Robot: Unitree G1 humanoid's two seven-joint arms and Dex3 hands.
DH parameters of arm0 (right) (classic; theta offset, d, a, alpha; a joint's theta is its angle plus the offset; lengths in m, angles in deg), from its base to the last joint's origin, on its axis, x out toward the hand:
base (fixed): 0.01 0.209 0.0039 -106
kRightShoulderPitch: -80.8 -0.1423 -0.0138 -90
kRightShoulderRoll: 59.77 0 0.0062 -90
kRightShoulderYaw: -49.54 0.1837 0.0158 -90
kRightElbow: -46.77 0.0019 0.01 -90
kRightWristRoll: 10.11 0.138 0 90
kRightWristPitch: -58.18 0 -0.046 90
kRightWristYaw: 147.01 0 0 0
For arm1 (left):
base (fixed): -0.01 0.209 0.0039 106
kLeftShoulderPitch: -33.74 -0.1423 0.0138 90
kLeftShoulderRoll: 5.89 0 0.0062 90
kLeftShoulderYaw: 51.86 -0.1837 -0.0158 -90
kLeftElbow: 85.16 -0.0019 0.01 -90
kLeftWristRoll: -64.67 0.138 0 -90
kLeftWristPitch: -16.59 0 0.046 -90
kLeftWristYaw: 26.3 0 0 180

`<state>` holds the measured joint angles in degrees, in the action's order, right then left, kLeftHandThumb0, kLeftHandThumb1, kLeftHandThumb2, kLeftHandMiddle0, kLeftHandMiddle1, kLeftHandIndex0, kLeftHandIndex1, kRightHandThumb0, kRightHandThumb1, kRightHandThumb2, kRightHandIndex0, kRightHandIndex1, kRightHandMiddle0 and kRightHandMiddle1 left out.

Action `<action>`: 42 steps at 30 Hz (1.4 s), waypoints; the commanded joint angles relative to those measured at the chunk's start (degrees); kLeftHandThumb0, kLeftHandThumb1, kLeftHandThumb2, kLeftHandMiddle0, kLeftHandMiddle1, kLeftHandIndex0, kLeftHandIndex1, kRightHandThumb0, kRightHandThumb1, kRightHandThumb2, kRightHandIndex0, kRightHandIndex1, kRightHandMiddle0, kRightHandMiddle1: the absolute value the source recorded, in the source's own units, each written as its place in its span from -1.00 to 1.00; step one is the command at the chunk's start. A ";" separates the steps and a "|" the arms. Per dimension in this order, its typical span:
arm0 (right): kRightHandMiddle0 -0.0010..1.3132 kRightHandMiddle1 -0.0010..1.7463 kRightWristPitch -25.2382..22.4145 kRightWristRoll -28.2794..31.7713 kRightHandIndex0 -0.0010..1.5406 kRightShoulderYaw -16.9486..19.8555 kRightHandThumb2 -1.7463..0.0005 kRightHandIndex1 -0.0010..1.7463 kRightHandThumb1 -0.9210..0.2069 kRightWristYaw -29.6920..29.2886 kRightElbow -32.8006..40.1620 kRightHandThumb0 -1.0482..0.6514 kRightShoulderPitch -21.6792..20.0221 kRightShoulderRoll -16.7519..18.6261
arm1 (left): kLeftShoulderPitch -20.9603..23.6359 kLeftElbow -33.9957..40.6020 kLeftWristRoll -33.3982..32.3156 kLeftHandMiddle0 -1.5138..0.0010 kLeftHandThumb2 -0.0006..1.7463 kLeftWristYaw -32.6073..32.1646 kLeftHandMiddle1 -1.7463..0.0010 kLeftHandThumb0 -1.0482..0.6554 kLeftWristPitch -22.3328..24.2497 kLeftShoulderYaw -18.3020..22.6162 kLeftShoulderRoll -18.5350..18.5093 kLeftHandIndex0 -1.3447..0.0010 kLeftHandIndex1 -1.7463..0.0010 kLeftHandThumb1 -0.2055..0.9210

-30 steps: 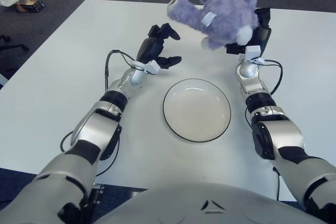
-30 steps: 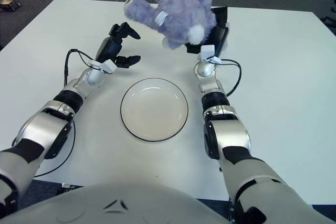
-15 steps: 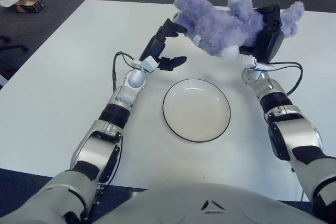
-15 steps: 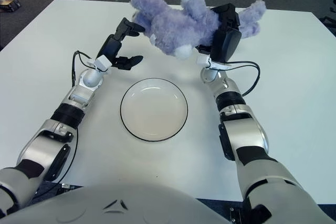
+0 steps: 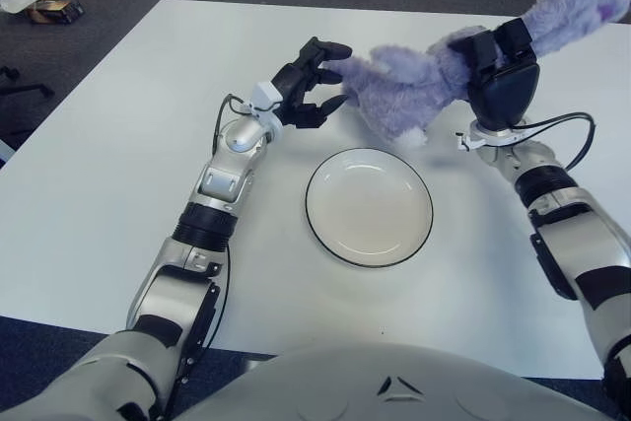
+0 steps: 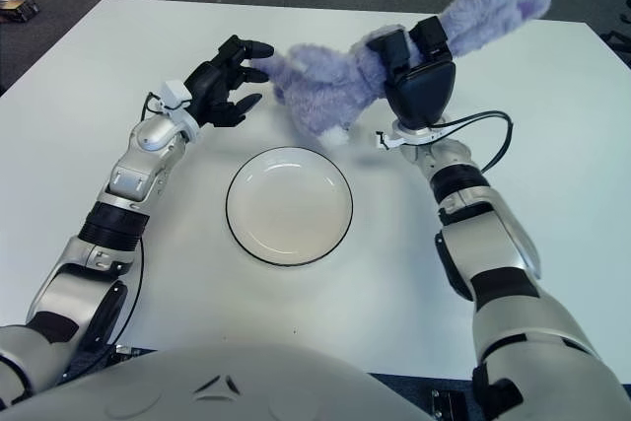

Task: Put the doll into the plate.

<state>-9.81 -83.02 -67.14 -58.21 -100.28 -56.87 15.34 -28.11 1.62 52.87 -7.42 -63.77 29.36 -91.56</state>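
The purple plush doll point(image 5: 414, 86) is gripped by the right robot hand point(image 5: 498, 71) above the table point(image 5: 118, 165), beyond the empty plate point(image 5: 369, 206); one of its legs is touched by the open left robot hand point(image 5: 311, 81).

The doll point(image 5: 414, 86), upper right of centre, is shaggy lilac plush. Below it, the plate point(image 5: 369, 206) looks smooth and faintly glossy with a dark rim. The table point(image 5: 118, 165) is matt white. Both hands, left hand point(image 5: 308, 84) and right hand point(image 5: 501, 74), look like matt black plastic; the forearms are satin silver.

A white table point(image 5: 99, 145) carries an empty plate point(image 5: 369, 206).
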 commanded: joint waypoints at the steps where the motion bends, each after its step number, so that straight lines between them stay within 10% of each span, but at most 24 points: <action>1: -0.10 1.00 -1.42 -2.07 0.67 -1.07 -0.48 1.00 0.03 -1.30 2.03 -0.31 -2.37 -2.07 | -0.42 2.09 -1.37 0.96 -0.19 1.14 -0.32 -0.60 4.64 1.45 -0.46 1.00 -0.04 0.35; 18: -0.21 1.00 1.00 -2.14 0.60 -1.64 -0.35 1.00 -0.13 -1.30 1.58 -0.28 -3.13 -4.40 | 1.45 3.70 -9.34 0.87 0.03 4.74 -0.25 -0.39 20.06 6.36 0.17 1.00 -0.05 0.24; 42: -0.16 1.00 1.75 -5.32 0.46 -0.34 -0.41 1.00 -0.05 -1.30 8.21 -0.29 -3.35 -5.27 | 2.13 2.16 -5.62 0.89 0.06 5.07 -0.26 -0.36 15.33 5.77 0.92 1.00 -0.09 0.23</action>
<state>-8.13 -88.01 -68.76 -58.92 -93.69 -58.65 10.66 -27.20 4.48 45.70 -2.52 -46.25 35.59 -90.80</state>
